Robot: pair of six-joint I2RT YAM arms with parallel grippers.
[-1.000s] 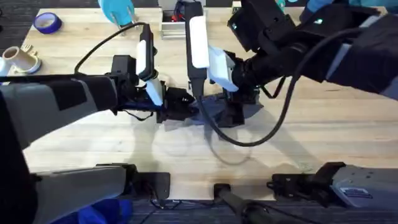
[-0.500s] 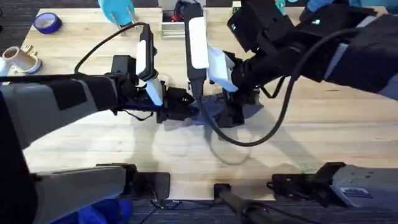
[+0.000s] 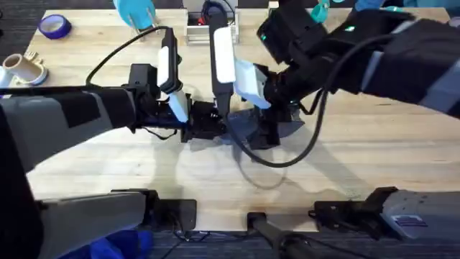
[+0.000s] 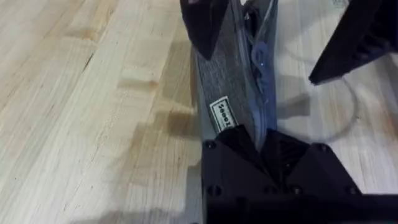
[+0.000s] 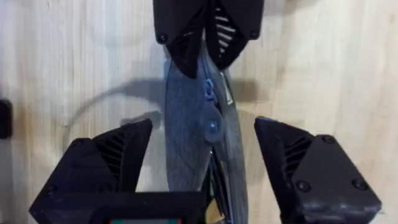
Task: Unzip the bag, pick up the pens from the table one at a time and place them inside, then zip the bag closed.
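The bag (image 3: 248,129) lies on the table (image 3: 374,158) at the middle, between the 2 arms. The left gripper (image 4: 261,140) is closed on 1 end of the bag. The right gripper (image 5: 205,162) stands with its fingers wide apart on both sides of the bag, near its zipper pull (image 5: 212,126).

Both arms are mostly black with grey shells near the bases and white plates toward the wrists. Black cables loop off each arm. The left gripper (image 4: 264,158) has black, wedge-shaped fingers (image 4: 239,140) with small screws; the right gripper (image 5: 202,162) has black fingers (image 5: 121,152) with ribbed inner faces and round screw heads.
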